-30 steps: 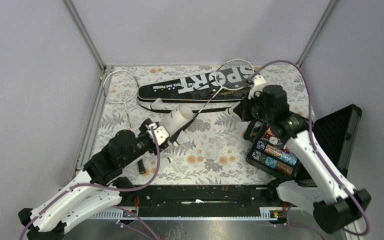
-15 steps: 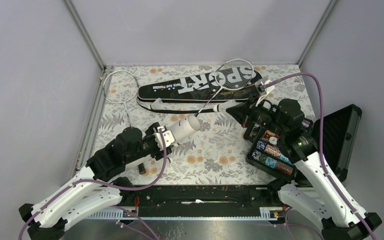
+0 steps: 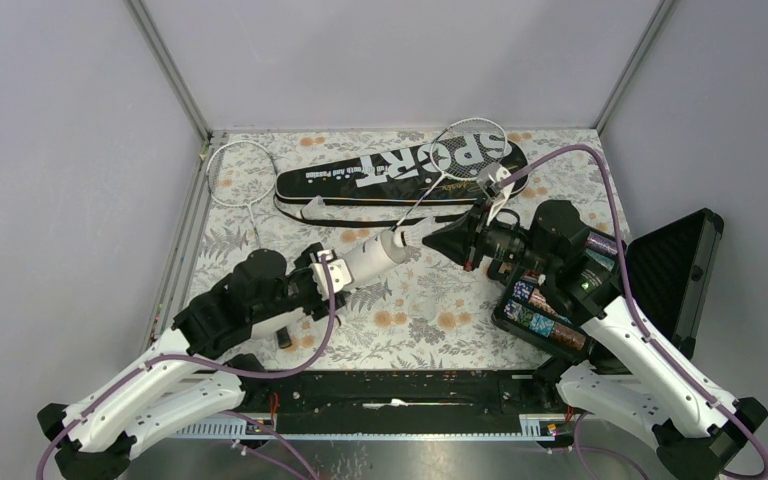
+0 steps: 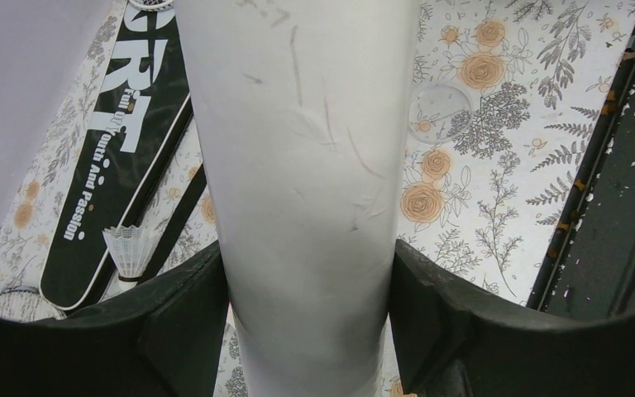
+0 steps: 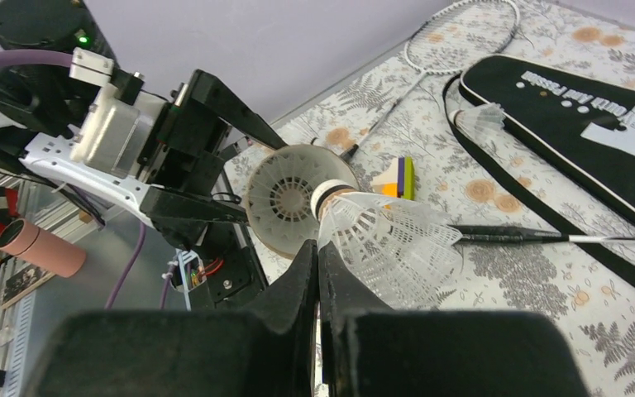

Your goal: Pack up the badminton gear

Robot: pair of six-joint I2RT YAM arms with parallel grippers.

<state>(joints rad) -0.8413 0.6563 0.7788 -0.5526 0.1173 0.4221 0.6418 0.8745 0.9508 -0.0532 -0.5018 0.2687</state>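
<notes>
Above the surface [image 3: 430, 300], left fingers [image 4: 194, 310] clasp the tube [image 4: 298, 165]; right fingers [image 5: 318, 273], pinching the shuttlecock [image 5: 389, 240], should push it cork-first, seemingly aligned, inside.

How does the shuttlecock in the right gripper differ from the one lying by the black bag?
The gripped shuttlecock is pinched in the air by the right gripper, cork toward the tube mouth; the loose shuttlecock lies on the table beside the bag, untouched. Both are white with plastic mesh skirts.
</notes>
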